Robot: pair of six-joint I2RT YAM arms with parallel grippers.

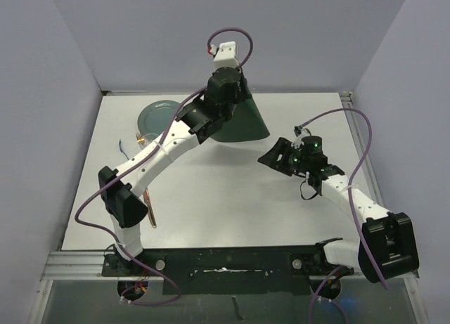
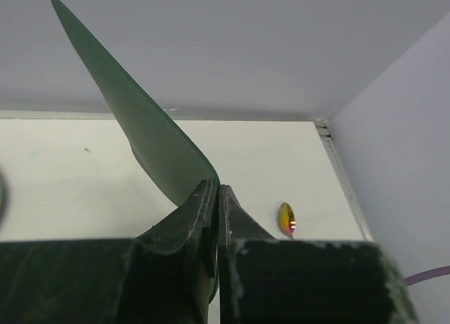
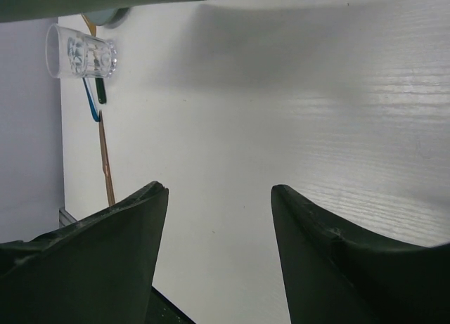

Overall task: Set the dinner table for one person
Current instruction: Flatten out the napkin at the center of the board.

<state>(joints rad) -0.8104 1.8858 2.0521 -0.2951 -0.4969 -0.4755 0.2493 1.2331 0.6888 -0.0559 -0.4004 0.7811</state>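
Pinching green placemat (image 2: 163, 155), left jaws clamped (right jaws apart).

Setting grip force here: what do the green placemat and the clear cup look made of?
Green placemat: thin, flexible, matte sheet, perhaps vinyl or silicone; it curves freely above the left gripper pinching it. Clear cup: transparent and glossy, glass or hard plastic; cannot tell which.
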